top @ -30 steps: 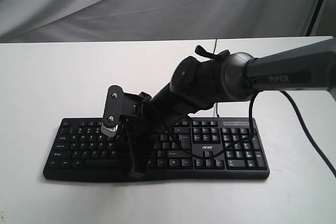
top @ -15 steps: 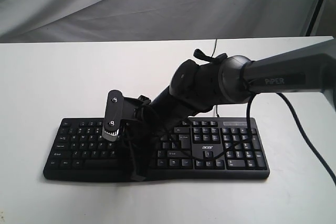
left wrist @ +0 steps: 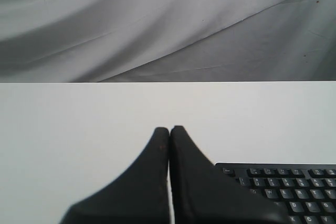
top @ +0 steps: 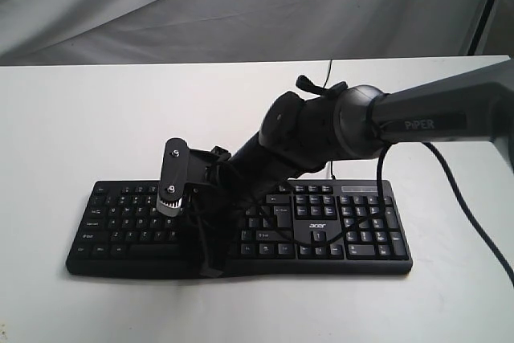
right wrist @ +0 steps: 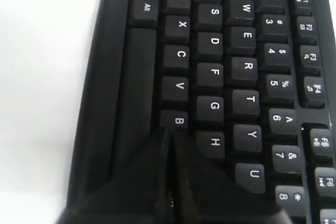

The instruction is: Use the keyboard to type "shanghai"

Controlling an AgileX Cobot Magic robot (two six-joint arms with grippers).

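Observation:
The black keyboard (top: 353, 226) lies lengthwise on the white table, number pad to the right. My right gripper (top: 210, 267) reaches across from the right and points down over the keyboard's left-middle, near its front edge. In the right wrist view the right gripper (right wrist: 169, 132) is shut and empty. Its tips sit by the B key (right wrist: 178, 121), beside the H key (right wrist: 214, 141); I cannot tell whether they touch a key. My left gripper (left wrist: 169, 128) is shut on nothing above bare table, left of the keyboard (left wrist: 283, 184) corner. It does not show in the exterior view.
The white table (top: 80, 118) spreads all round the keyboard. A grey cloth backdrop (top: 241, 6) hangs behind it. The right arm (top: 418, 122) spans the keyboard's right half, with a black cable (top: 474, 206) trailing from it down the right side.
The right gripper's wrist has turned slightly more upright and the arm has shifted a little since a second ago. Over the last half second it is nearly still.

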